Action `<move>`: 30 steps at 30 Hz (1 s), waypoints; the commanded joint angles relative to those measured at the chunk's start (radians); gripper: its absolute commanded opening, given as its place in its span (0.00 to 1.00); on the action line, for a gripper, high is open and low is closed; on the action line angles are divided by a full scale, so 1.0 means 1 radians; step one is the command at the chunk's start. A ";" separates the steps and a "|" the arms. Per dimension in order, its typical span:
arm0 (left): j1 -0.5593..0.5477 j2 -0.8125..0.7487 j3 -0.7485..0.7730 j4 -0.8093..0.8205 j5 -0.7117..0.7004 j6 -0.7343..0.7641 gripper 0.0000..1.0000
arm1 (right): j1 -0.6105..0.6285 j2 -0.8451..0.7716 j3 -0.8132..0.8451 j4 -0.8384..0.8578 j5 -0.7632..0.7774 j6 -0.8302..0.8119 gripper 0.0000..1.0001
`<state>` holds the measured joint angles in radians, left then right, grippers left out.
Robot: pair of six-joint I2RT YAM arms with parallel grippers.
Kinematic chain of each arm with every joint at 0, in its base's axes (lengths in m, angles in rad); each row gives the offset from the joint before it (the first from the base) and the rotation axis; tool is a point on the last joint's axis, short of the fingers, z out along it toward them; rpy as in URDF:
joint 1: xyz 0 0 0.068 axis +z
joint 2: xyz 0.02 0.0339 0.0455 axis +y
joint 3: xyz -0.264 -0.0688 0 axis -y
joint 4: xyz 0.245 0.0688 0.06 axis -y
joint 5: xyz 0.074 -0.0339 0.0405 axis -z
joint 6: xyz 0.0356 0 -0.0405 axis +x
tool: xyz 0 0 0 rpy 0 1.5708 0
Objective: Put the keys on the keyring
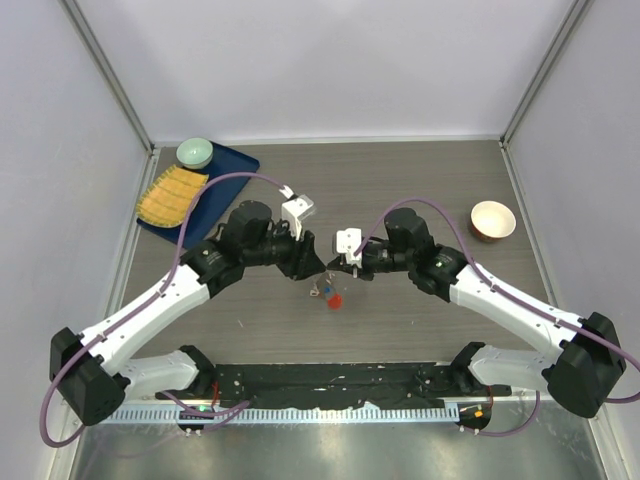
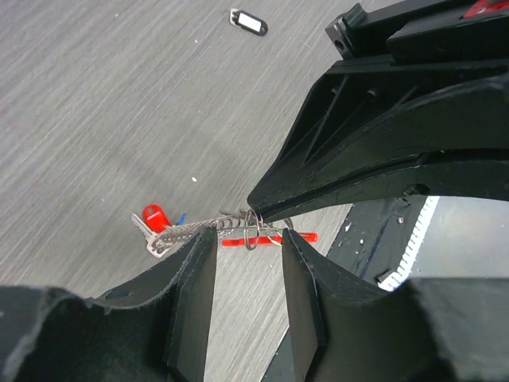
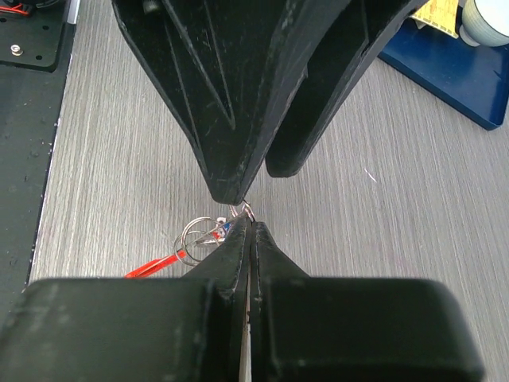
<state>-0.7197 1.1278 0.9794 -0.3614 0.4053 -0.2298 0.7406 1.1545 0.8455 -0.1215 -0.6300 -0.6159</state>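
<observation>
The keyring [image 2: 251,228], a pale chain loop with wire rings and a red tag [image 2: 270,238], hangs high above the table between both grippers. The red-headed key [image 2: 153,216] and the silver key [image 2: 145,234] hang together at its far end. My right gripper [image 3: 250,226] is shut on a small wire ring [image 3: 247,212] of the keyring. My left gripper [image 2: 248,240] is open, with one finger on each side of the rings and the chain running past the left finger [image 2: 195,270]. From above, both grippers [image 1: 326,270] meet at mid-table over the bunch [image 1: 333,296].
A small black oval fob [image 2: 248,21] lies on the table beyond the grippers. A blue tray [image 1: 228,165] with a green bowl [image 1: 194,152] and a yellow mat [image 1: 171,195] sits back left. A brown cup [image 1: 492,220] stands at the right.
</observation>
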 commanded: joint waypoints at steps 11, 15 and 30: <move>-0.001 0.061 0.071 -0.048 0.070 0.004 0.33 | 0.017 -0.003 0.030 0.062 -0.011 0.004 0.01; -0.001 0.075 0.077 -0.048 0.090 0.014 0.29 | 0.019 -0.001 0.029 0.062 -0.010 0.004 0.01; -0.001 0.101 0.085 -0.082 0.116 0.032 0.19 | 0.019 0.002 0.030 0.068 -0.010 0.008 0.01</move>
<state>-0.7197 1.2217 1.0264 -0.4309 0.4923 -0.2188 0.7513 1.1637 0.8455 -0.1219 -0.6258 -0.6151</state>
